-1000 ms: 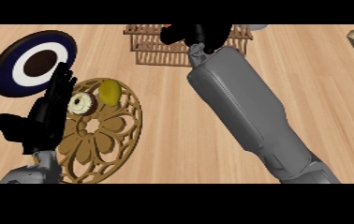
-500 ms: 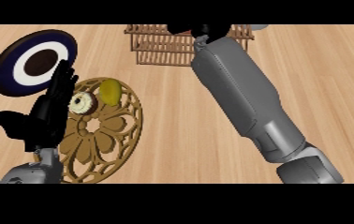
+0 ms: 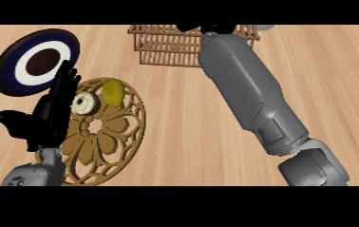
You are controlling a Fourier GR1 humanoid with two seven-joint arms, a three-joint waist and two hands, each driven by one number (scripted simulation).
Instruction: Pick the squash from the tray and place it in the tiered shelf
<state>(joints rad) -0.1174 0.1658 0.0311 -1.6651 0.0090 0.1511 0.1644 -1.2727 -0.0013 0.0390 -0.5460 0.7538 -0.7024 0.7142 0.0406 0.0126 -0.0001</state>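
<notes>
The round wooden tray (image 3: 120,143), cut through in a flower pattern, lies on the bench (image 3: 182,131) at about 8 o'clock. Two things rest in it. At the tray's 1 o'clock is a yellow oval piece, which looks to be the squash (image 3: 113,91). Just beside it, at the tray's 11 o'clock, is a round beige item (image 3: 85,102) with a dark centre.

The left robot hand (image 3: 52,112) stands over the tray's rim at its 9 to 10 o'clock. Its fingers are straight, point towards 12 o'clock and hold nothing. Their tips come close to the beige item.

At 10 o'clock of the view lies a dark blue plate (image 3: 64,42) with a white ring and a brown middle, just beyond the tray.

The slatted wooden tiered shelf (image 3: 165,48) stands at 12 o'clock. The grey right forearm (image 3: 245,93) runs up from 5 o'clock to it and hides the right part of its inside. Of the right robot hand (image 3: 214,29) only black parts show at the shelf's top. Whether its fingers are spread or curled, or hold anything, cannot be told.
</notes>
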